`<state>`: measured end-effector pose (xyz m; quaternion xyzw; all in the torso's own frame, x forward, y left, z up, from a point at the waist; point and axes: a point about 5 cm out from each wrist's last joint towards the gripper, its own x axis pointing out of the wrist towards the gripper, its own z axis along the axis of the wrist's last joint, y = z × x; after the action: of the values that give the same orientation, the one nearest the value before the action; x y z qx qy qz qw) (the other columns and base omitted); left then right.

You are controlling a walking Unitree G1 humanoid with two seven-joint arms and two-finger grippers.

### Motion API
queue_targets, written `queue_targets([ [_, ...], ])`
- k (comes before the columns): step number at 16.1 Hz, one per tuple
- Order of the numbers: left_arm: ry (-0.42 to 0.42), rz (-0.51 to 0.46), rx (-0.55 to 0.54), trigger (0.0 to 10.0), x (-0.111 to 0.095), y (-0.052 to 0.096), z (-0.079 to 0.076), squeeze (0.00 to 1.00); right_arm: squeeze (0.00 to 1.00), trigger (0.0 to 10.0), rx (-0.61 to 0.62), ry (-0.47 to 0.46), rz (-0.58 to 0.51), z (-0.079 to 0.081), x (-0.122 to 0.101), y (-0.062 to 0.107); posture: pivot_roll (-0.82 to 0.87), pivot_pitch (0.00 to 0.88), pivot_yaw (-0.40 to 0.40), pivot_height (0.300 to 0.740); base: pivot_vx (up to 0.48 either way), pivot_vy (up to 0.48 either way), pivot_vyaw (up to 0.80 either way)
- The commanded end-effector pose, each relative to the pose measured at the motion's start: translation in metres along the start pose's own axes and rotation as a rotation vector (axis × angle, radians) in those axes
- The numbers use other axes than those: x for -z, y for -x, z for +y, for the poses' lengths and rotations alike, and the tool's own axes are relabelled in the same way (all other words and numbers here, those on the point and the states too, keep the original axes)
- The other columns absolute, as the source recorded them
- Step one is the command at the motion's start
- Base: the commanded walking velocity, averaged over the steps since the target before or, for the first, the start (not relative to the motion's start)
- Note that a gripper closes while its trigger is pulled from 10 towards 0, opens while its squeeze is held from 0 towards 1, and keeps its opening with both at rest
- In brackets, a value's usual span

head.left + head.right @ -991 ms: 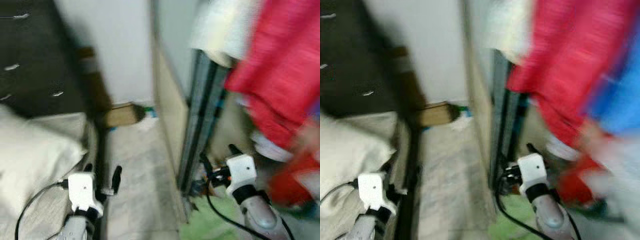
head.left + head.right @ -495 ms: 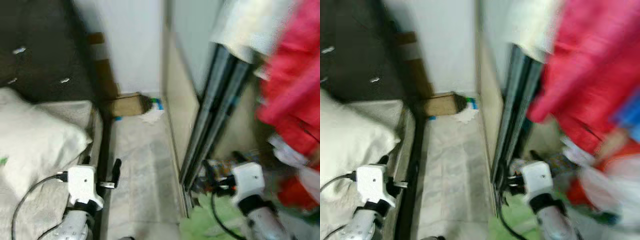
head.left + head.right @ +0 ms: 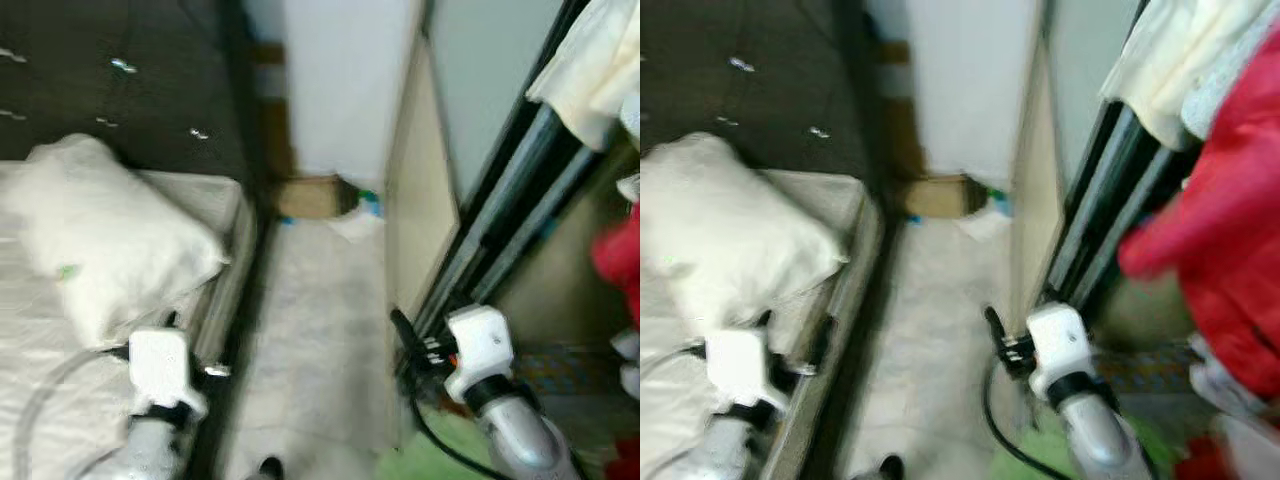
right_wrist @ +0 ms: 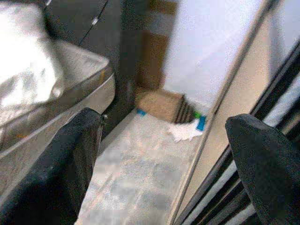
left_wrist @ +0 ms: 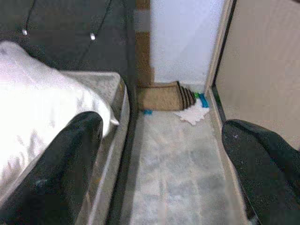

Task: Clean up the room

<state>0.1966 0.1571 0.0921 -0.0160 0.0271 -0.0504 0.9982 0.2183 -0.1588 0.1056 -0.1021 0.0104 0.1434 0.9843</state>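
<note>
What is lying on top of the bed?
A big white pillow lies on the bed, against the dark headboard. Whatever is beneath the pillow is covered.

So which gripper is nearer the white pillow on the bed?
Left. The left gripper hangs at the bed's edge just below the white pillow; the right gripper is across the floor strip by the wardrobe's sliding door.

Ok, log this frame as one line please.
left gripper: open, empty | right gripper: open, empty | ahead: crumpled white cloth on grey floor beside brown cardboard box
</note>
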Motion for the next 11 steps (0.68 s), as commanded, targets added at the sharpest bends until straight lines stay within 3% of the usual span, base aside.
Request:
queue_targets([
  [1, -0.022, 0.010, -0.013, 10.0, -0.0002, 0.0023, 0.0043, 0.00, 0.00, 10.0, -0.012, -0.012, -0.006, 0.0019, -0.0024, -0.0012, 0.05, 0.184, -0.026, 0.740, 0.000, 0.000, 0.80],
  [11, -0.035, 0.003, -0.016, 10.0, -0.0006, 0.0013, 0.0062, 0.00, 0.00, 10.0, -0.023, -0.017, 0.000, 0.0012, -0.0005, -0.0025, 0.06, 0.181, -0.028, 0.740, 0.000, 0.000, 0.80],
])
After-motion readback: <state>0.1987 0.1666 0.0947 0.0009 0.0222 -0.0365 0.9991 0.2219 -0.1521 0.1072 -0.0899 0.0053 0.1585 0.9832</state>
